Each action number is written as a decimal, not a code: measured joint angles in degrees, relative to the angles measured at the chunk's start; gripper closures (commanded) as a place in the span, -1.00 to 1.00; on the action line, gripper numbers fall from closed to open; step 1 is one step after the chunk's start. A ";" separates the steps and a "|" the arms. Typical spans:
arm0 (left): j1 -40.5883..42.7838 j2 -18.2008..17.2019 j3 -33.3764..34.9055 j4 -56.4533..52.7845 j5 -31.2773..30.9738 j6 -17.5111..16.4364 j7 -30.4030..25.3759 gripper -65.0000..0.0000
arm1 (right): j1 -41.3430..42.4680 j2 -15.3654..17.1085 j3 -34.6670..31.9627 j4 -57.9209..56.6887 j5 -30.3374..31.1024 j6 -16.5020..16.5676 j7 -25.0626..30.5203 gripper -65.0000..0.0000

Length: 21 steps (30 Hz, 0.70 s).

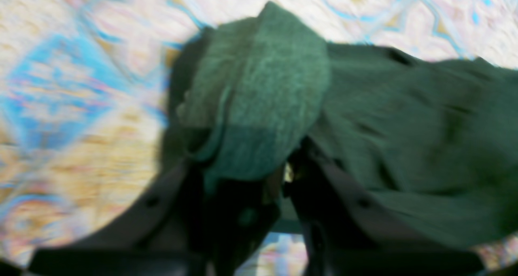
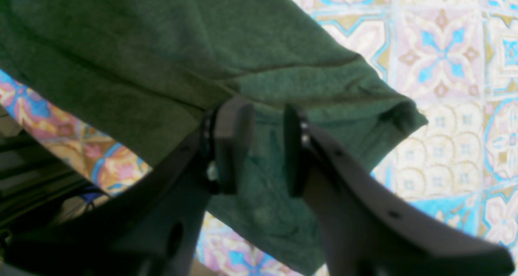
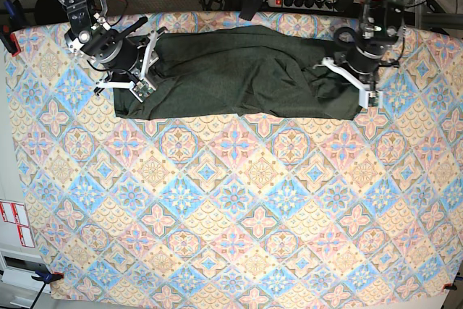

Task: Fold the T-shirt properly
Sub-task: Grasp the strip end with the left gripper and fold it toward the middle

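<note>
You have the shirt [image 3: 239, 74] stretched lengthwise along the far side of the patterned table [image 3: 231, 215]. Your left gripper [image 1: 283, 175] has its jaws pinching a bunched fold of it. Your right gripper [image 2: 269, 146] has its jaws slightly spread, nothing between them.

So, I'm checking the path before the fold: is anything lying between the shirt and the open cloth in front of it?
Nothing visible: the dark olive-green knit shirt lies alone on the patterned tablecloth, both pincers at its ends.
</note>
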 measured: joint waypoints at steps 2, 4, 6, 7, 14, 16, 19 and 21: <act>-0.39 1.51 1.75 0.00 -0.20 -0.44 -0.11 1.00 | 0.11 -0.13 0.00 0.00 0.24 0.00 0.02 0.47; -0.63 2.56 3.10 0.00 -0.26 -0.42 -0.07 1.00 | 0.11 0.09 0.02 0.00 0.09 -0.02 -0.02 0.47; -0.70 3.32 3.96 0.00 -0.02 -0.20 -0.09 1.00 | 0.09 0.11 0.07 0.00 -0.02 0.00 -0.09 0.47; -1.03 3.69 4.52 -0.02 -0.02 -0.13 -0.02 1.00 | 0.13 0.09 0.07 0.00 0.00 0.00 -0.02 0.47; -4.90 4.87 9.73 -4.55 0.00 -0.07 -0.44 1.00 | 0.15 0.07 0.07 0.02 0.00 0.00 -0.02 0.47; -5.38 4.85 11.39 -6.23 0.00 0.02 -0.48 1.00 | 0.09 0.04 0.04 0.02 0.02 0.02 -0.02 0.47; -5.57 4.74 13.38 -7.13 -0.09 0.00 -0.31 0.99 | 0.13 0.07 0.04 0.02 0.00 0.00 -0.02 0.47; -5.57 4.74 14.58 -7.13 -0.24 0.02 -0.48 0.87 | 0.11 0.07 0.07 0.13 0.00 -0.02 -0.02 0.47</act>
